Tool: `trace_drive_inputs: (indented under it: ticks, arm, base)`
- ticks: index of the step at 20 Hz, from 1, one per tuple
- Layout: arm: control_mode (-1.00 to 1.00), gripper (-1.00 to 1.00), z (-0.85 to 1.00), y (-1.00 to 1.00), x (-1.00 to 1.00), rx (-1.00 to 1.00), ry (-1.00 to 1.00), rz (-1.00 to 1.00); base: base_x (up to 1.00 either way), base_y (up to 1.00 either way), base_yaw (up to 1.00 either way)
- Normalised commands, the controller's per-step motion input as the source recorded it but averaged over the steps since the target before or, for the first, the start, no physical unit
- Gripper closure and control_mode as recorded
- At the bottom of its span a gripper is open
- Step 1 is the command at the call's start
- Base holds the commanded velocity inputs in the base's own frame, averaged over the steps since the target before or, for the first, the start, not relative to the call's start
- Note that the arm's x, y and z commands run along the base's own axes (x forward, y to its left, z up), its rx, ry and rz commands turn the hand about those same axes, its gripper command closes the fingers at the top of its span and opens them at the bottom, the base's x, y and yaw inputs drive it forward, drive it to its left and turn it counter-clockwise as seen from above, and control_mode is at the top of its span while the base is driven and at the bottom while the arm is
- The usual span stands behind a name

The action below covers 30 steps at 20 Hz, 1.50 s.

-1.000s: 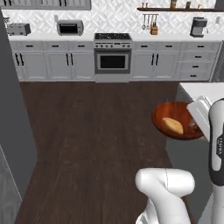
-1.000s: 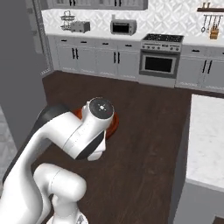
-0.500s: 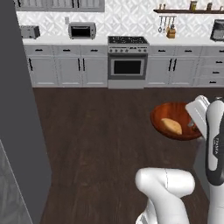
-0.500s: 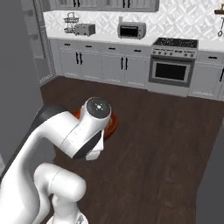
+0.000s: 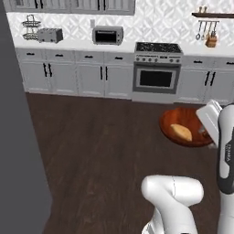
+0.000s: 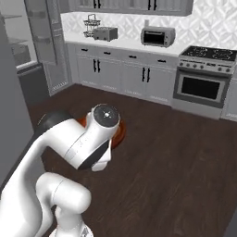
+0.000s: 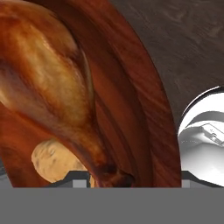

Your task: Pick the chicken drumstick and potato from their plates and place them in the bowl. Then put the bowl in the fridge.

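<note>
The kitchen view has swung left toward the fridge (image 6: 18, 120) while the fingers, apparently clenched on the bowl (image 5: 183, 123), carry drumstick (image 7: 48, 83) and potato (image 7: 54, 164).

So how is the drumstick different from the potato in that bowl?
In the hand view the drumstick is glossy reddish-brown, while the potato is pale tan and speckled. The drumstick is long and narrows toward one end; the potato is rounded. The drumstick looks much bigger there and lies partly over the potato. Both sit inside the bowl.
</note>
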Motion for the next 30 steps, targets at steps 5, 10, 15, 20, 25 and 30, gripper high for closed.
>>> trace_drive_inputs:
  ticks: [5,10,15,20,25,30]
  arm:
    - [1.0,1.0,0.0,0.0,0.0,0.0,0.0,0.0]
    - [1.0,1.0,0.0,0.0,0.0,0.0,0.0,0.0]
    - [1.0,1.0,0.0,0.0,0.0,0.0,0.0,0.0]
    - [1.0,1.0,0.0,0.0,0.0,0.0,0.0,0.0]
    - [1.0,1.0,0.0,0.0,0.0,0.0,0.0,0.0]
    - [1.0,1.0,0.0,0.0,0.0,0.0,0.0,0.0]
  base:
    - [0.9,-0.57,0.67]
    - [0.57,-0.26,0.85]
    - [0.55,-0.8,0.55]
    - [0.37,-1.0,0.31]
    - [0.7,-1.0,0.45]
    - [0.71,-1.0,0.4]
